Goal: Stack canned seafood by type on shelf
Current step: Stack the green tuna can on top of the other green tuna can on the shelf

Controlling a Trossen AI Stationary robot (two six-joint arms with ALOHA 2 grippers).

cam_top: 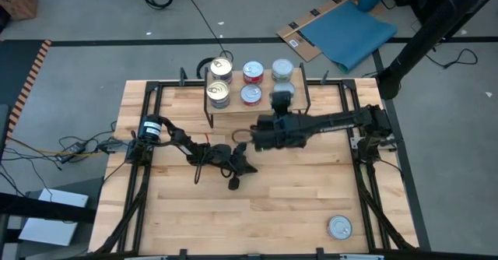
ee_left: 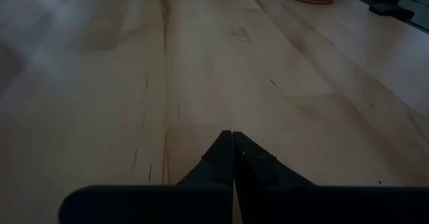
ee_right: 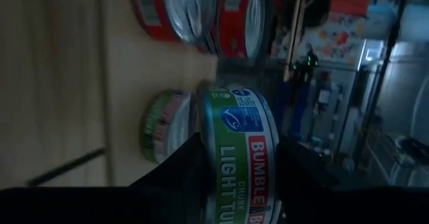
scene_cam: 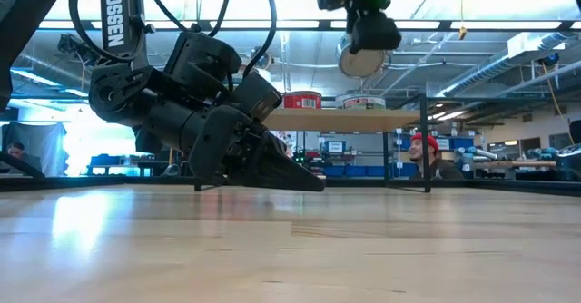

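Right gripper (cam_top: 281, 99) reaches over shelf (cam_top: 233, 114), pinching green-labelled tin (ee_right: 242, 153) held on edge; left gripper (cam_top: 233, 184) pressed together, tip just above table (cam_top: 296, 205).

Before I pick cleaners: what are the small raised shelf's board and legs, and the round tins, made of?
Light-wood shelf board: pale, apparently unpainted wood. Thin black legs: probably coated metal wire. Round tins: shiny metal tops, apparently printed labels.

Even, bright light is seen from above, with soft shadows cast beneath both arms. At counter height, strong backlight from ceiling lamps and windows leaves the left arm (scene_cam: 195, 112) silhouetted, and glare is reflected off the counter (scene_cam: 290, 249). The right wrist picture is dim, its farther tins blurred.
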